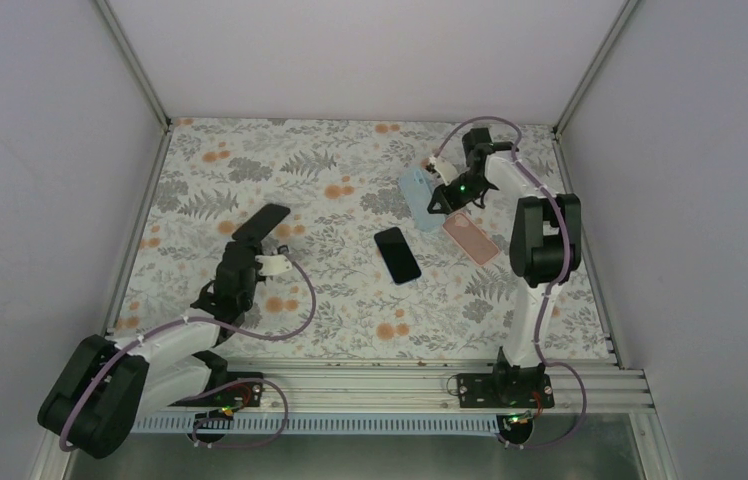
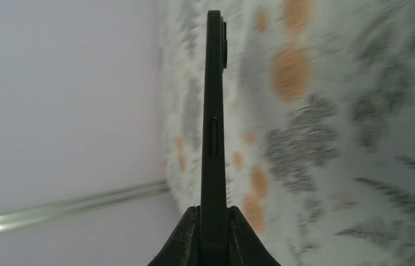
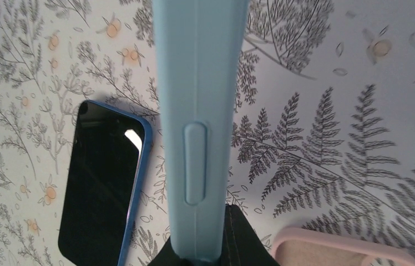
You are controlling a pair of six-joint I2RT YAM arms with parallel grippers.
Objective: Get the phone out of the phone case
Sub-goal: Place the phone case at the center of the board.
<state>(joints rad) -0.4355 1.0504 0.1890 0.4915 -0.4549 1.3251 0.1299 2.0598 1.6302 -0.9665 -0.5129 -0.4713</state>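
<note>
L gripper (image 2: 213, 216): clamped on lower end of black phone (image 2: 214, 111). Wrist cam shows it edge-on, side button + camera bump visible. Cased or bare, cannot tell. Top cam: phone held up off floral table (image 1: 350, 320), over its L side, tilted twd far wall.

R gripper (image 3: 212, 249): closed on light-blue case (image 3: 197, 83), edge-on to wrist cam, side button facing lens, lifted just R of table centre. Cannot tell if anything sits inside.

Flat on table: blue-rimmed phone (image 1: 397, 255), dark screen up, approx centre, btw the arms. Pink case (image 1: 471, 238) flat, just R of it, near R arm.
</note>
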